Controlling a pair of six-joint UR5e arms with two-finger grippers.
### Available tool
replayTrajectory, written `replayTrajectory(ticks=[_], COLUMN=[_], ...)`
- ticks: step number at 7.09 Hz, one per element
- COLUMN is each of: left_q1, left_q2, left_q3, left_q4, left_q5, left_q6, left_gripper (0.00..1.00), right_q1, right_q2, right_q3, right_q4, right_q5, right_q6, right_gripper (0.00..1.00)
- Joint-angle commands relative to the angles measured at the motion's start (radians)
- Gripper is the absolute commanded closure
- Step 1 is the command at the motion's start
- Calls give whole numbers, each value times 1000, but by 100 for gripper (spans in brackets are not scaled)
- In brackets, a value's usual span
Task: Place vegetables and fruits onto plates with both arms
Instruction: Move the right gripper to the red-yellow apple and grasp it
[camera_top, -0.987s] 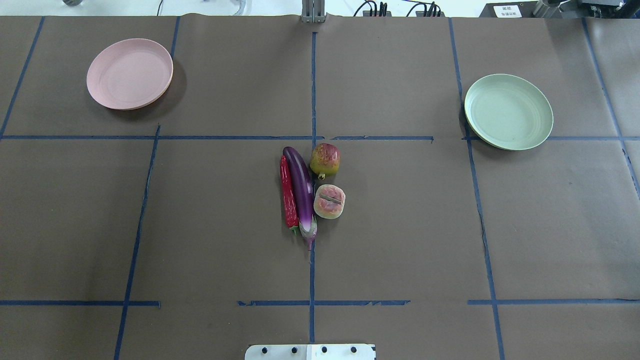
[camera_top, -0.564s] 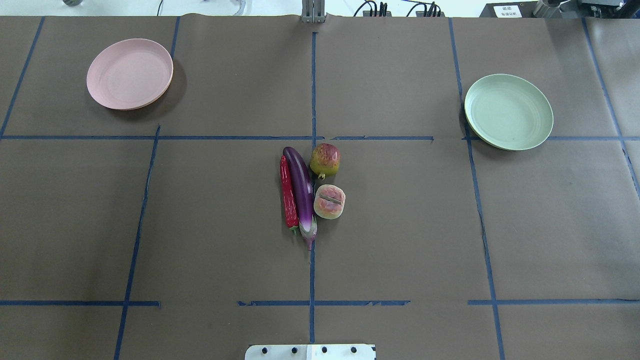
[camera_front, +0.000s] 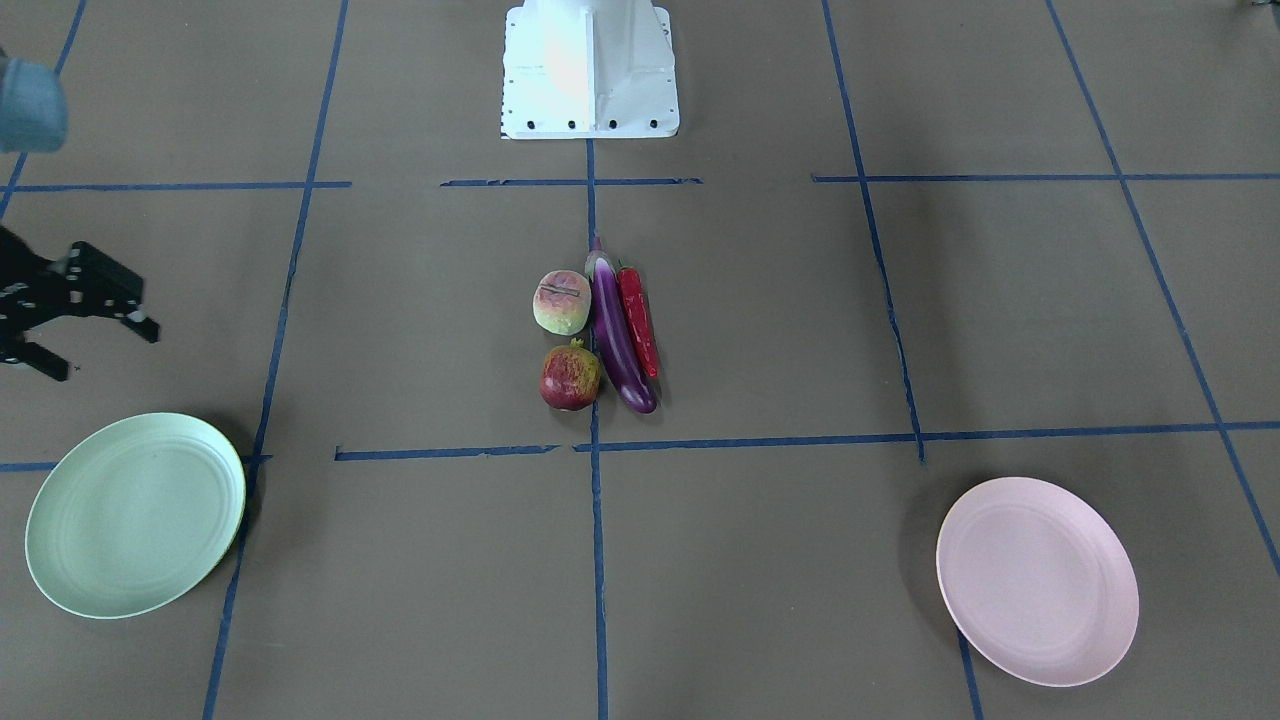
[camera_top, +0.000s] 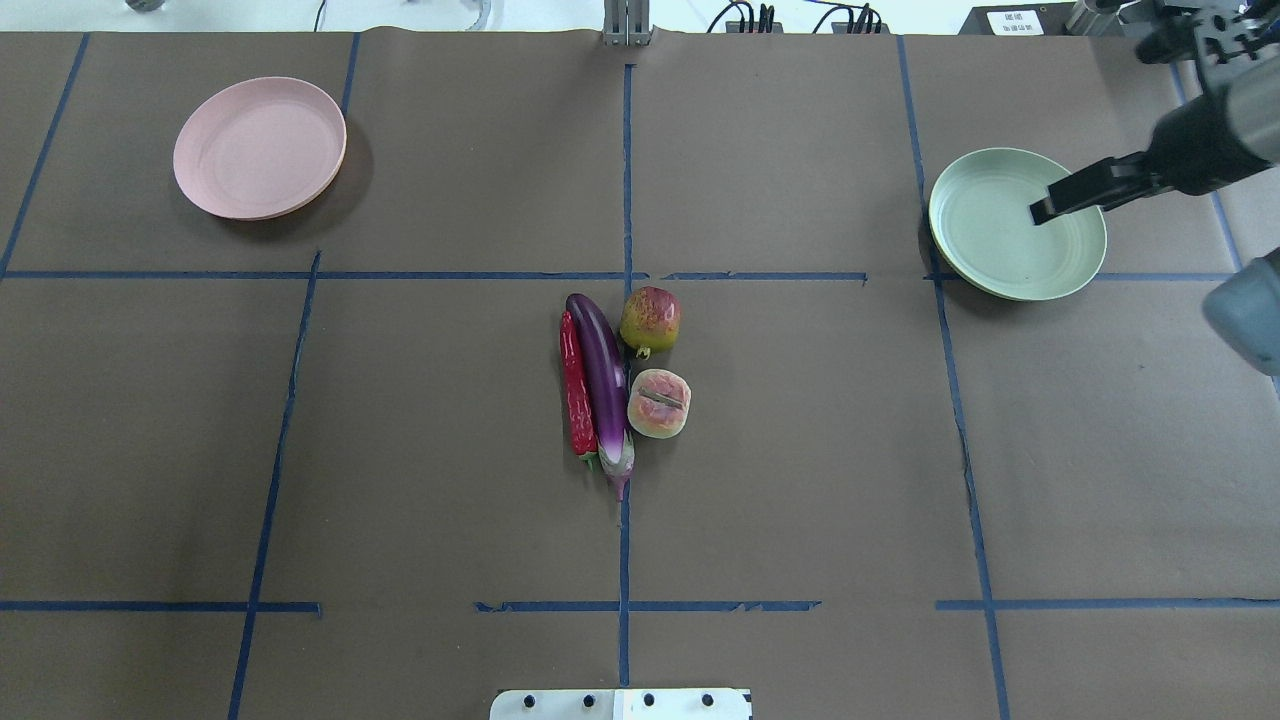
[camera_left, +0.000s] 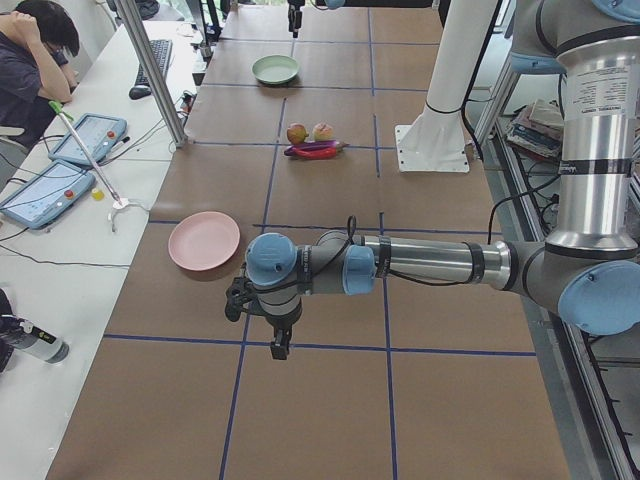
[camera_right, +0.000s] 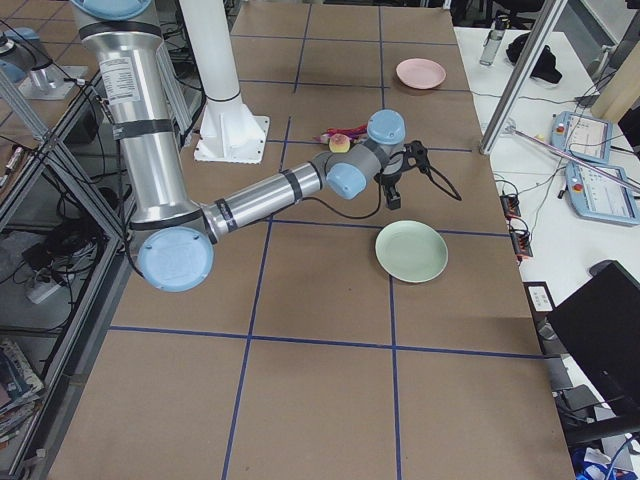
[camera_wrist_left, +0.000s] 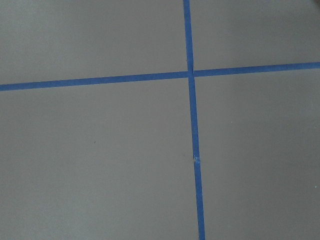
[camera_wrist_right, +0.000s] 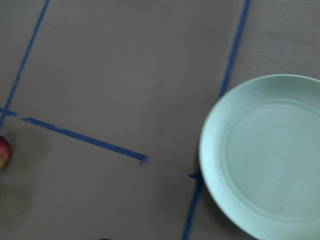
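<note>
The purple eggplant (camera_top: 603, 375) and the red chili (camera_top: 576, 390) lie side by side at the table's middle. The pomegranate (camera_top: 650, 320) and the peach (camera_top: 659, 403) lie right beside them. All four also show in the front view: eggplant (camera_front: 615, 340), chili (camera_front: 637, 320), pomegranate (camera_front: 570, 378), peach (camera_front: 562, 302). The pink plate (camera_top: 260, 148) at far left and the green plate (camera_top: 990, 250) at far right hold nothing. My right gripper (camera_top: 1045, 208) hovers over the green plate's near side, open and empty (camera_front: 105, 352). My left gripper (camera_left: 275, 340) shows only in the exterior left view, nearer the camera than the pink plate (camera_left: 203, 240); I cannot tell its state.
The white base block (camera_top: 620, 703) stands at the near edge. Blue tape lines (camera_wrist_left: 192, 150) grid the brown table cover. A seated operator (camera_left: 30, 60) and tablets are at a side desk past a metal pole (camera_left: 150, 70).
My right arm has come into the overhead view from the right edge and now reaches over the green plate. The produce and plates have not moved.
</note>
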Motion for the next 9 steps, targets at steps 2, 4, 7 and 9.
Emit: replayTrajectory(ticks=[2,4,7,9], left_q1=[0,0,0,-1], left_q2=[0,0,0,0], left_q3=[0,-1,-1,-3], left_q4=[0,0,0,0], left_q5=[0,-2,-2,-6], left_q6=[-2,-2,-2,-2], left_gripper=[0,0,0,0], right_q1=[-344,-440,-486,-511], right_q2=[235,409,645,646], right_q3=[-11,-75,-402,-431], right_q4=[-80,-283,-285,-283], right_q5=[-331,-494,-588,-614], right_q6=[348,404,459,461], right_gripper=[0,0,0,0])
